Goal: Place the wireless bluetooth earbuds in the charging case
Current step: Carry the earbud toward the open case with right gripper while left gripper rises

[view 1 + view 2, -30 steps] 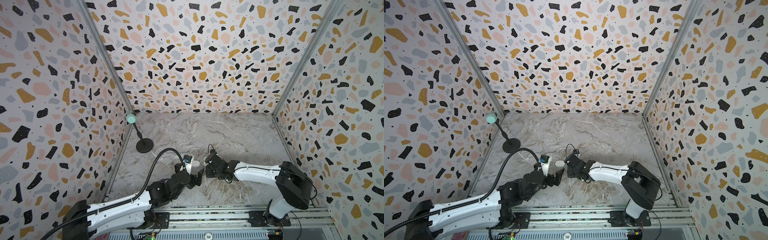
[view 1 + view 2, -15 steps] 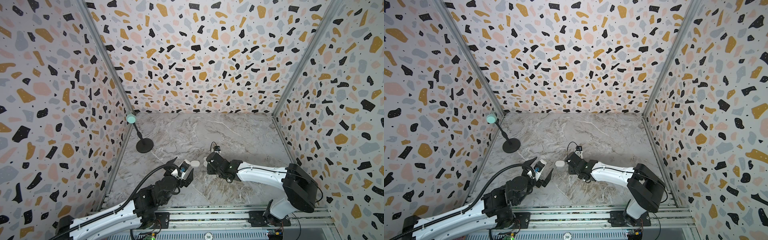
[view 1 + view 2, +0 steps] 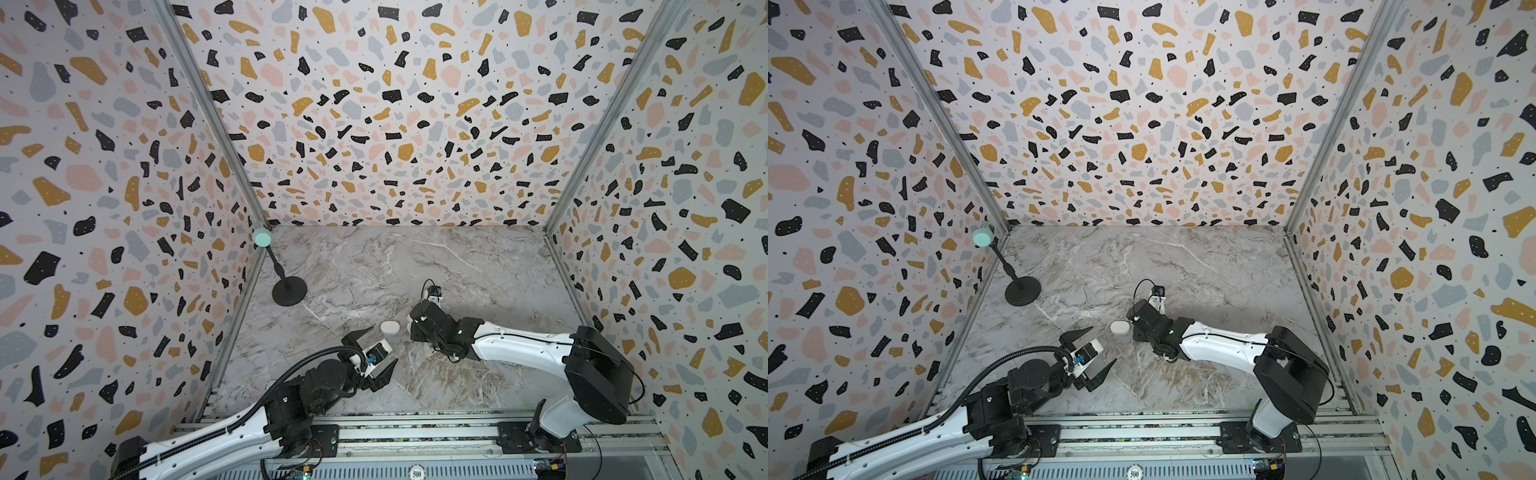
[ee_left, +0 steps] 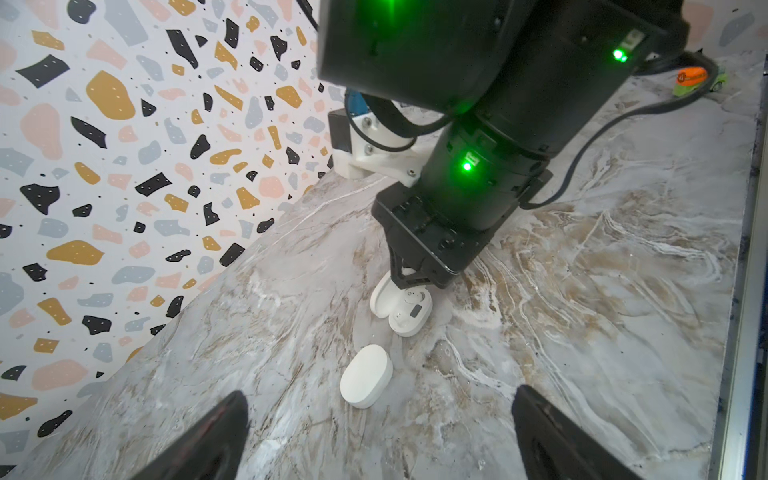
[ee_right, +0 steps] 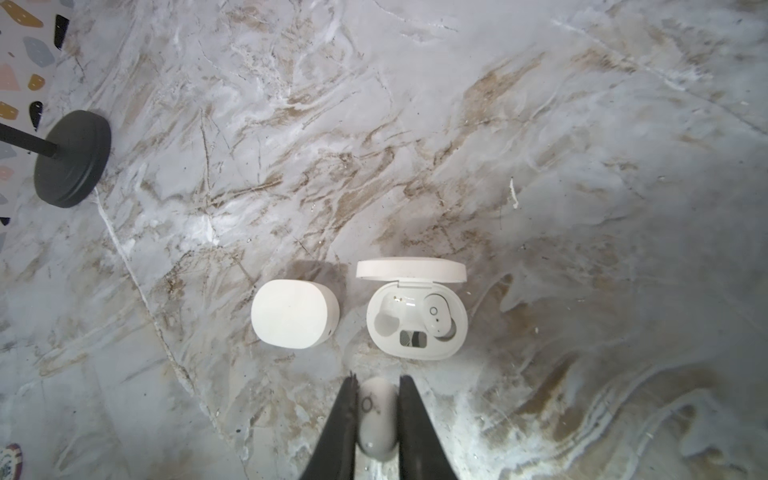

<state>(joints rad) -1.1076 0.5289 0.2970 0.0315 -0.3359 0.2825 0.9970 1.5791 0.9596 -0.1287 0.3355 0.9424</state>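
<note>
Hidden or unclear: in both top views my right wrist covers the open white oval plastic charging case, which shows only in the 2 wrist views. In the left wrist view my right fingertips merge with its raised lid, and the bud they carry cannot be made out there. The inside of the closed white pebble-shaped plastic case is hidden. My left fingers are cut off by the frame edge. How high my right fingers hang above the grey-brown marble tabletop cannot be told. Position: my right gripper is clamped on 1 small white bean-shaped plastic earbud. This earbud is near the open case's front rim but apart from it, roughly in line with the empty well. A second white earbud sits in the other well. My left gripper has its jaws spread wide and holds nothing. The closed case lies on the marble ahead of it, touching neither finger, just beside the open case. Markings: each earbud bears 1 thin grey ring. The round chip on the front rail reads "500". The print on the orange tag is too small to read.
</note>
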